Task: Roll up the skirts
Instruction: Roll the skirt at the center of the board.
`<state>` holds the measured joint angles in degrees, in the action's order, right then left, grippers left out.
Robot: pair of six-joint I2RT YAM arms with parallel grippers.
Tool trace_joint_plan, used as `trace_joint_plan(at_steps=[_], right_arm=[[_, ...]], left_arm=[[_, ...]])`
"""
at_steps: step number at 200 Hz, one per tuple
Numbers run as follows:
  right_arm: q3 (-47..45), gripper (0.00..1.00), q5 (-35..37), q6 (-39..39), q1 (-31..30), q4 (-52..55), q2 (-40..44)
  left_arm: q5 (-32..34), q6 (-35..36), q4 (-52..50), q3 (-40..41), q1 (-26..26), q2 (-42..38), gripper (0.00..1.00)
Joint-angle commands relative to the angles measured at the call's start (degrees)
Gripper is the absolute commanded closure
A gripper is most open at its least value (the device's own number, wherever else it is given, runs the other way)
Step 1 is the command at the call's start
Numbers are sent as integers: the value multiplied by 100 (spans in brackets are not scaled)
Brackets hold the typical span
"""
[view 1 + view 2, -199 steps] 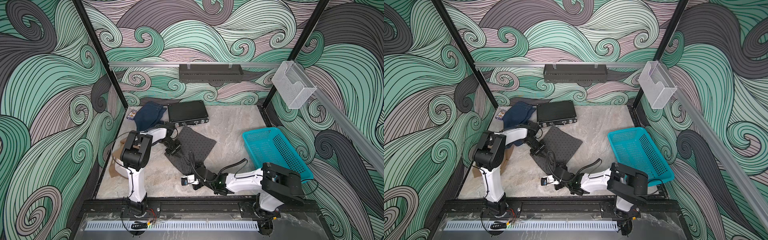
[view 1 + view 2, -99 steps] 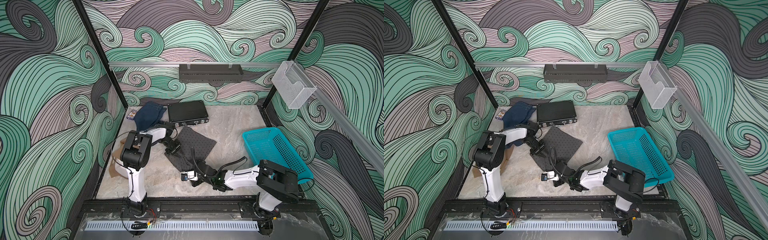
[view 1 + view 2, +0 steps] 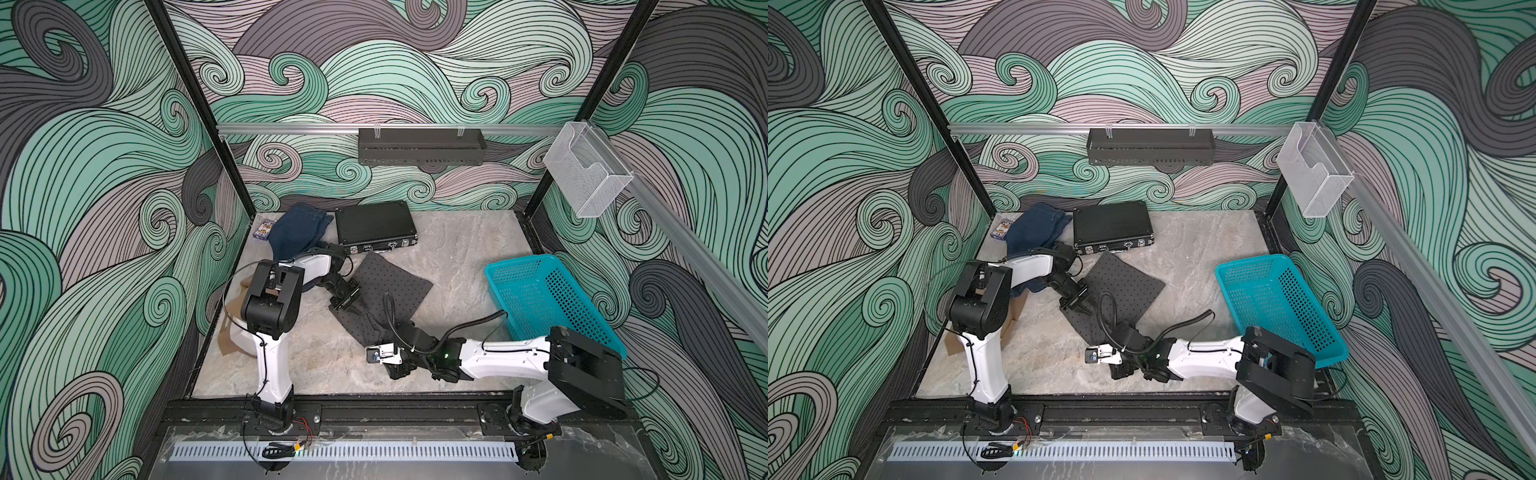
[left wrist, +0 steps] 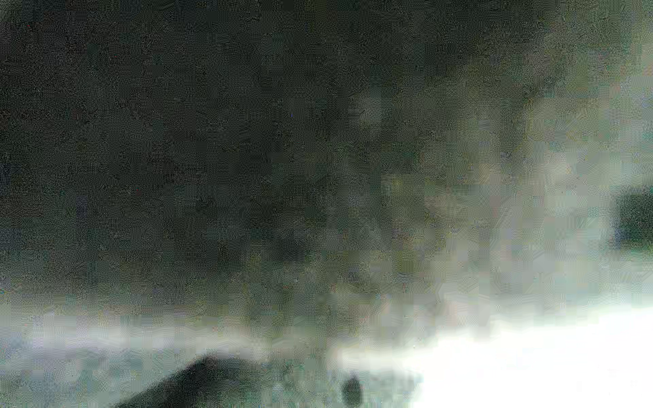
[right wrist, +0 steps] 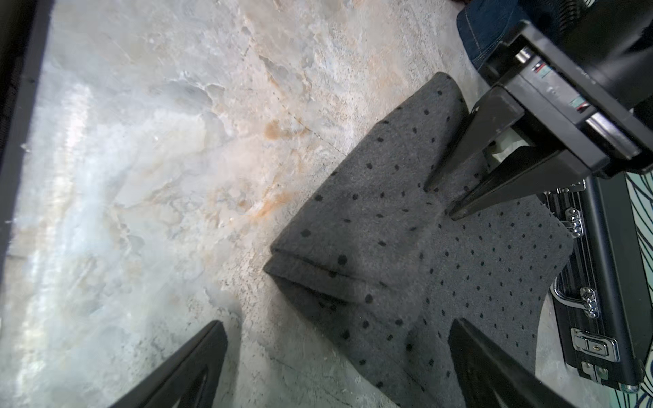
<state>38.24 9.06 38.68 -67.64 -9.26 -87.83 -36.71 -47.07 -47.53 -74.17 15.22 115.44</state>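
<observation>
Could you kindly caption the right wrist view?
Open right gripper facing a folded dark grey, black-dotted cloth skirt; left gripper touching it.

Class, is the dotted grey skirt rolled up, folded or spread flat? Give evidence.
Partly folded, not rolled: the dotted grey skirt is doubled over at one end, layered edges showing; the rest lies flat.

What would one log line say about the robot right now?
item: dotted skirt, end folded | left gripper: tips on it, grip unclear | right gripper: open by folded end
</observation>
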Motion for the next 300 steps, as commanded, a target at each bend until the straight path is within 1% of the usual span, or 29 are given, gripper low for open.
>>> trace_joint_plan(at_steps=[1, 13, 35, 64, 83, 107, 120, 135, 147, 159, 165, 173, 181, 194, 205, 213, 220, 234, 243, 258, 269, 283, 300], right_arm=[[240, 1, 43, 163, -13, 242, -337], [372, 1, 3, 230, -13, 223, -517], [702, 1, -44, 473, -48, 599, -894], [822, 1, 669, 681, -110, 442, -1252], [679, 1, 893, 868, -183, 67, -1335], [707, 2, 1153, 1006, -191, -13, -1644], [727, 10, 1158, 914, -150, 10, -1768], [822, 24, 1043, 643, -91, 239, -1837], [897, 39, 1032, 385, -67, 337, -1885], [1015, 57, 1070, 110, -57, 506, -1942], [1092, 65, 1083, -49, -49, 610, -1977], [1202, 74, 1102, -277, -24, 767, -2036], [1286, 80, 1101, -440, 1, 882, -2100], [1325, 86, 1096, -673, 31, 907, -2126], [1305, 95, 937, -909, 38, 877, -2012], [1214, 100, 718, -1113, 52, 754, -1845], [1142, 100, 531, -1329, 74, 659, -1699], [1066, 100, 241, -1806, 129, 559, -1479], [1039, 100, -31, -2143, 190, 520, -1354], [929, 100, -526, -2730, 355, 300, -1166], [789, 100, -938, -3145, 517, 49, -1013], [591, 100, -1472, -3597, 754, -351, -832], [323, 100, -2106, -4150, 1099, -880, -622]], left_arm=[[759, 107, 135, -48, -107, 284, 70], [736, 132, 110, -24, -102, 291, 69], [715, 138, 128, -2, -103, 262, 68], [722, 142, 119, -36, -107, 273, 68], [709, 143, 102, -61, -101, 304, 68], [705, 163, 78, -93, -117, 303, 68], [706, 187, 60, -104, -129, 285, 67], [684, 196, 55, -95, -141, 262, 67], [680, 207, 44, -105, -142, 234, 66], [683, 235, 17, -132, -157, 180, 64], [699, 241, 16, -141, -168, 140, 62], [726, 242, 24, -140, -205, 82, 57], [731, 244, 41, -129, -239, 36, 55], [746, 226, 82, -102, -297, -86, 52], [792, 218, 122, -99, -364, -258, 48], [895, 220, 135, -131, -409, -421, 43], [937, 207, 176, -157, -453, -587, 39], [1013, 224, 177, -281, -560, -932, 26], [1137, 290, 27, -444, -618, -1118, 20], [1398, 470, -274, -716, -686, -1434, 14], [1569, 549, -462, -769, -713, -1679, 11], [1544, 576, -308, -407, -695, -2088, 8], [1275, 545, 274, 508, -656, -2612, 5]])
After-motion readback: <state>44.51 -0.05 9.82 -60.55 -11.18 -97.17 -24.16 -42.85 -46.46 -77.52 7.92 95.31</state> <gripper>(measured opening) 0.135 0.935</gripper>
